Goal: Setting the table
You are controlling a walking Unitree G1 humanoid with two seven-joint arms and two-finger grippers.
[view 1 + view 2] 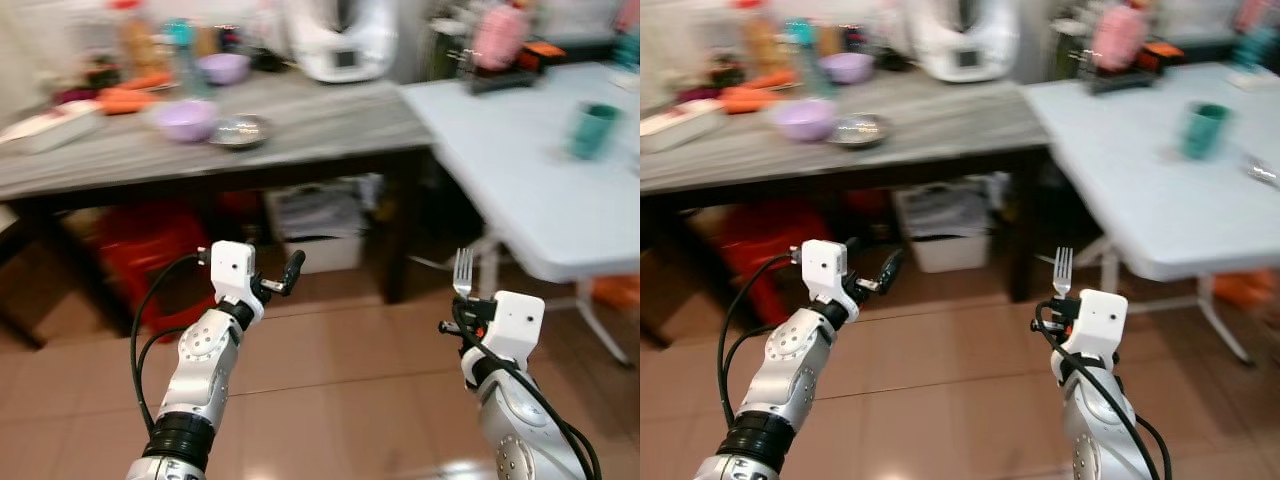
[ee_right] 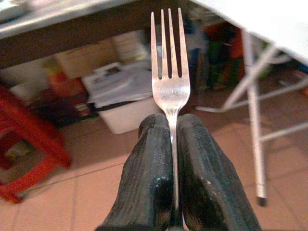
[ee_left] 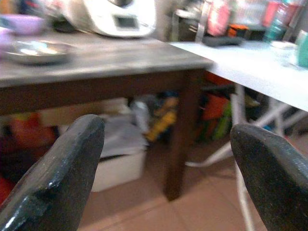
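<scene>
A silver fork [image 2: 169, 72] lies nearly level, tines forward, with its handle clamped between the black fingers of my right gripper [image 2: 171, 122]. That gripper [image 1: 464, 316] hovers at about table-top height over the tiled floor, in front of the white folding table [image 1: 520, 170]. A green cup [image 1: 592, 130] stands on that table. My left gripper [image 1: 284, 276] is raised at the same height to the left, open and empty, its fingers [image 3: 62, 168] spread wide and facing the grey wooden table [image 1: 320, 120].
The grey table carries two purple bowls [image 1: 186, 118], a metal bowl [image 1: 238, 130], a white appliance [image 1: 340, 40] and orange items. Under it sit a white bin [image 1: 320, 225] and a red stool [image 1: 150, 250]. A dish rack [image 1: 497, 40] stands at the white table's far end.
</scene>
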